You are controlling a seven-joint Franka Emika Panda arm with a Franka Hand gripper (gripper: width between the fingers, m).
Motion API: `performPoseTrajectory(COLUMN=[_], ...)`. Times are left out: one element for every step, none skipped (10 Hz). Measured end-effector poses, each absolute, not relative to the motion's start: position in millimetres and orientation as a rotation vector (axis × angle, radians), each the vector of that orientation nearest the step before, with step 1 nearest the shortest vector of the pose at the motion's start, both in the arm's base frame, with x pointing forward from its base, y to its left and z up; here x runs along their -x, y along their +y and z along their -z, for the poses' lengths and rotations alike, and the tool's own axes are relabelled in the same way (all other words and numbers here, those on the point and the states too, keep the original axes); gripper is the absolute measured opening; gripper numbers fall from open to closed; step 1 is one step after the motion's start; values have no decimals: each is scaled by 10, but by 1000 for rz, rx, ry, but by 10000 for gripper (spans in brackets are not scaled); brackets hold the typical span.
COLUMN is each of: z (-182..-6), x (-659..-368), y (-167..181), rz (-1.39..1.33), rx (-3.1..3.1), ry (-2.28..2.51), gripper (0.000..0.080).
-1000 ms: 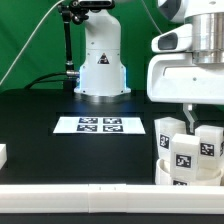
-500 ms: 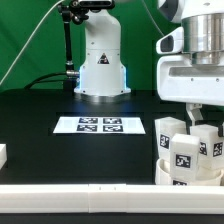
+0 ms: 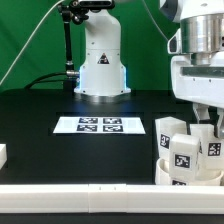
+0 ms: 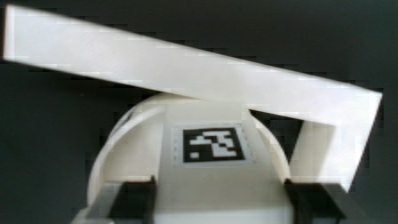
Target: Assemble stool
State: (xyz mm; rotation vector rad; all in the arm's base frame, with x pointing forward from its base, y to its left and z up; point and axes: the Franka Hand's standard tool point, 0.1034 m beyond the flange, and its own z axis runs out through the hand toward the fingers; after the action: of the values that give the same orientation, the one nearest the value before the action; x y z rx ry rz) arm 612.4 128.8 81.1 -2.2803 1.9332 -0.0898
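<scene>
Gripper [image 3: 207, 117]: above the stool parts; closed on the stool leg.
Stool leg [image 4: 210, 150]: tagged, between the fingers [image 4: 125, 200].
Marker board [image 3: 100, 125]: flat on the table [image 3: 40, 110].

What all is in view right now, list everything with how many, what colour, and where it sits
stool parts: a cluster, exact count unclear, white with black-and-white tags, at the exterior view's lower right; seat and legs cannot be told apart there.
tagged rounded part: one, white, close under the wrist camera, an angled white piece beyond it.
marker board: one, white with printed tags, flat on the table's middle.
border rail: one, long, white, along the near edge.
small block: one, white, at the exterior view's left edge.
table: one, black.
backdrop: green, behind.
gripper: one, white and grey, above the stool parts; arm base white, rear centre.
</scene>
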Motion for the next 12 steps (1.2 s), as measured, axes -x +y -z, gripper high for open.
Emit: performPoseTrajectory(z=[-811, -797, -795, -793, -790, -787, -785, -786, -787, -782, -784, -841], x=[-6125, -6120, -6117, -6104, -6102, -6109, -6114, -6114, -6114, -6110, -6109, -6112], y=[1289, 1267, 1253, 1239, 1245, 1253, 1260, 1267, 1270, 1275, 1280, 1317], rz=[74, 60, 32, 0, -22, -49, -71, -77, -88, -87, -85, -113], rx=[2198, 2084, 1917, 1763, 1673, 1521, 1408, 1377, 1337, 1354, 1384, 1505], ry=[2015, 2101, 2220, 2321, 2375, 2456, 2509, 2526, 2542, 2533, 2519, 2461], gripper=[341, 341, 341, 341, 341, 341, 341, 341, 341, 341, 522, 610])
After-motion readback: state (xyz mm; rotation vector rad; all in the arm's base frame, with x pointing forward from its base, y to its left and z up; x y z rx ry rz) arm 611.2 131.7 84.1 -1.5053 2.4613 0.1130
